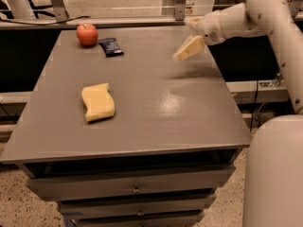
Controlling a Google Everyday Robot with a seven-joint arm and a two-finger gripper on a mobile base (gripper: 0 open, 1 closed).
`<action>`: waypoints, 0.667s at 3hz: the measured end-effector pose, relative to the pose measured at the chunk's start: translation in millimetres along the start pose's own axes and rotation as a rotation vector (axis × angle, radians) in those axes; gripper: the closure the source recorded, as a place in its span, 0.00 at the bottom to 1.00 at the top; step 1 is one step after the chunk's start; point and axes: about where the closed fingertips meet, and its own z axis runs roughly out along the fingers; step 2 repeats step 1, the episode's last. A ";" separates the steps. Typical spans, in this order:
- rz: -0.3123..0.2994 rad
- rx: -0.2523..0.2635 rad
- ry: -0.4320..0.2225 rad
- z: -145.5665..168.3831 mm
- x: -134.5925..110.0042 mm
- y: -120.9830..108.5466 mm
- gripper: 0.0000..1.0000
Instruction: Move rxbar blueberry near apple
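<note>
The red-orange apple (pixel 87 34) sits at the far left corner of the grey table (pixel 142 108). The rxbar blueberry (pixel 111 46), a small dark navy bar, lies flat just right of the apple, a small gap between them. My gripper (pixel 188 48) hangs above the table's far right part, well to the right of the bar, and holds nothing.
A wavy yellow sponge (pixel 98 101) lies on the left middle of the table. Drawers (pixel 137 188) run below the front edge. My arm (pixel 265 18) reaches in from the right, and my white body (pixel 274 174) stands at the right front.
</note>
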 end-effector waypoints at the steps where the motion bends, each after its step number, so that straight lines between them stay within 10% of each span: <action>1: 0.003 -0.009 0.004 -0.1 2.9 1.9 0.00; 2: 0.003 -0.009 0.004 -0.1 2.9 1.9 0.00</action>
